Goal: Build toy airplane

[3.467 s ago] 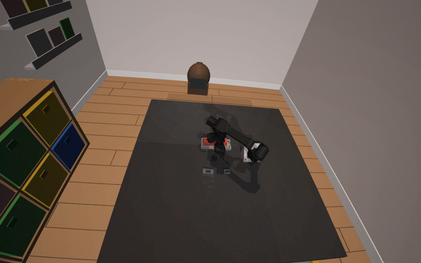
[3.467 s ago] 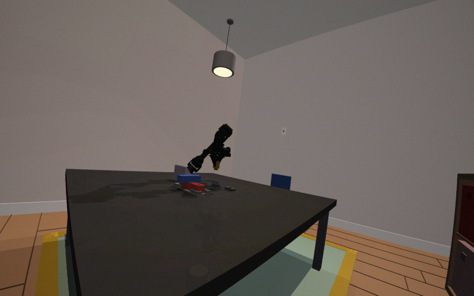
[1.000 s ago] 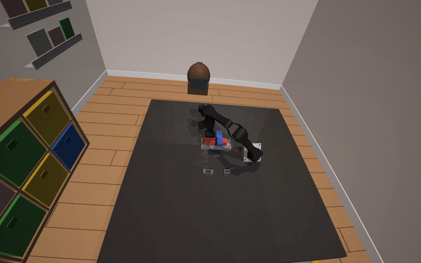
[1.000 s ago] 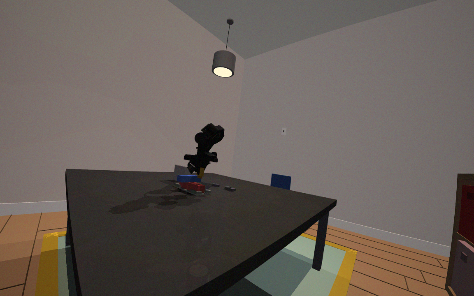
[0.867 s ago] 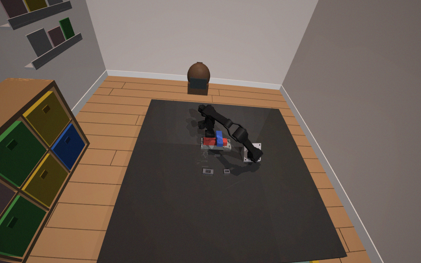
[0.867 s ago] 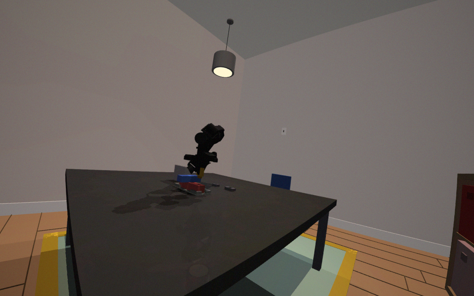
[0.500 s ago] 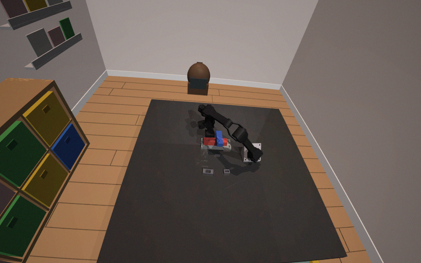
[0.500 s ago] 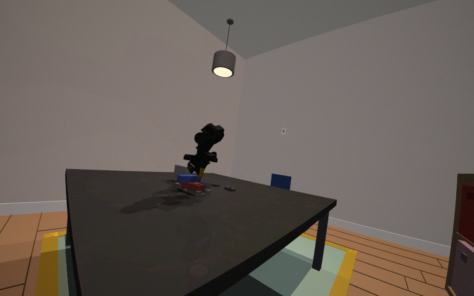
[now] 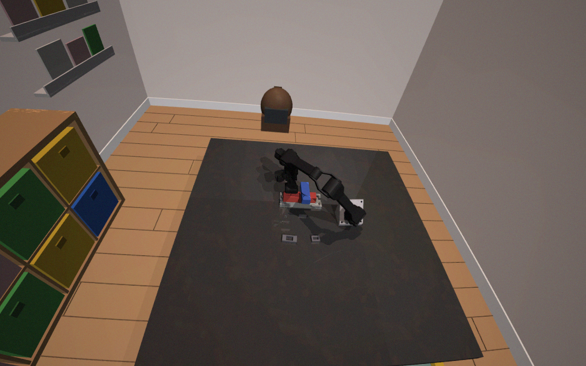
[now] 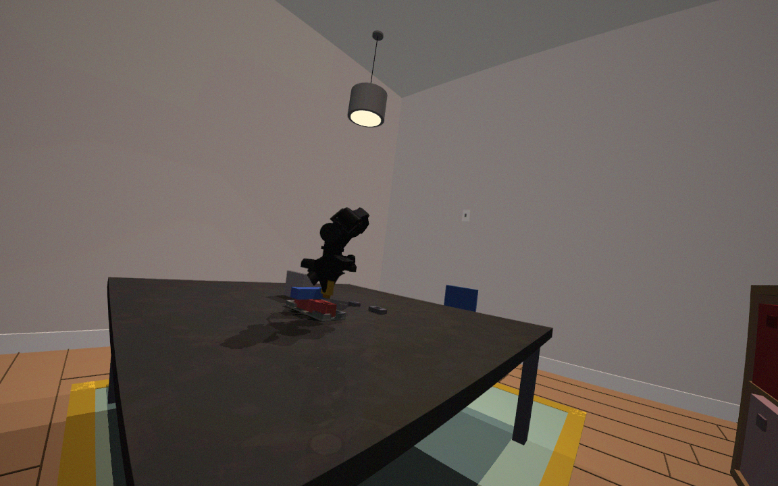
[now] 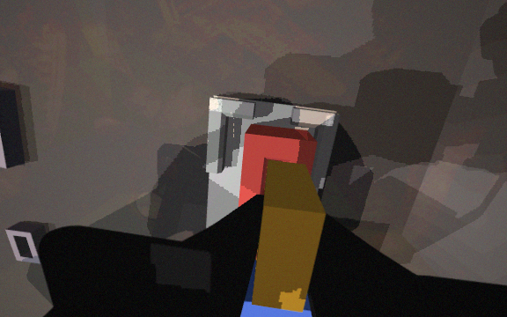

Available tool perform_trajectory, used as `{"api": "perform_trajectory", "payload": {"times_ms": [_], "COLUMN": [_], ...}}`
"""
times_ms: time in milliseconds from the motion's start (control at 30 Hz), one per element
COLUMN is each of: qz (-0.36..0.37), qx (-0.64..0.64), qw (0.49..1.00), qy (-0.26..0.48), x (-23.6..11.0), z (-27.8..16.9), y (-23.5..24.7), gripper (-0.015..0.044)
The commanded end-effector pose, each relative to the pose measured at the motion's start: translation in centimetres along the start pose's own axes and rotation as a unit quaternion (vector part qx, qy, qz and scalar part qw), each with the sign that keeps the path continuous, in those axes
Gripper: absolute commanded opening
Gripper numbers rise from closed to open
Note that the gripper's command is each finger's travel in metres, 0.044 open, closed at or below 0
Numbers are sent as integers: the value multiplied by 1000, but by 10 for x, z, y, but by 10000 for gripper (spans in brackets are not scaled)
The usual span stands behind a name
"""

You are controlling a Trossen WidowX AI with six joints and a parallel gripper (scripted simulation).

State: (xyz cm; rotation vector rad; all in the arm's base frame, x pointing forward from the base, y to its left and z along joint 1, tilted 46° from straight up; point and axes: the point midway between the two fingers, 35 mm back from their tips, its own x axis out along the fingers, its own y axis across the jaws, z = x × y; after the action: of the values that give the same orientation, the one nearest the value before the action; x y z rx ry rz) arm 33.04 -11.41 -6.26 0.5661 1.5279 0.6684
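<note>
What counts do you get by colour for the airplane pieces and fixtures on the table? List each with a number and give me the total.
Red fuselage: 1
Blue wing: 1
Yellow tail fin: 1
Grey jig: 1
Small grey holders: 2
Total: 6

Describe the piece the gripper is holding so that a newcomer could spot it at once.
On the dark table, find the grey jig holding the red fuselage block. The black gripper above it clamps a mustard-yellow tail fin bar, the only yellow part there.
</note>
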Motion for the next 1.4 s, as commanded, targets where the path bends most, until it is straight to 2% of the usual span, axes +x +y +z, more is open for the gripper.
{"api": "perform_trajectory", "payload": {"times_ms": [0, 300, 1367], "qz": [4, 4, 4], "qx": [3, 3, 3], "qw": [1000, 1000, 1000], "qy": [-1, -1, -1], "x": [7, 20, 22], "z": [-1, -1, -2], "y": [0, 1, 0], "gripper": [66, 66, 66]}}
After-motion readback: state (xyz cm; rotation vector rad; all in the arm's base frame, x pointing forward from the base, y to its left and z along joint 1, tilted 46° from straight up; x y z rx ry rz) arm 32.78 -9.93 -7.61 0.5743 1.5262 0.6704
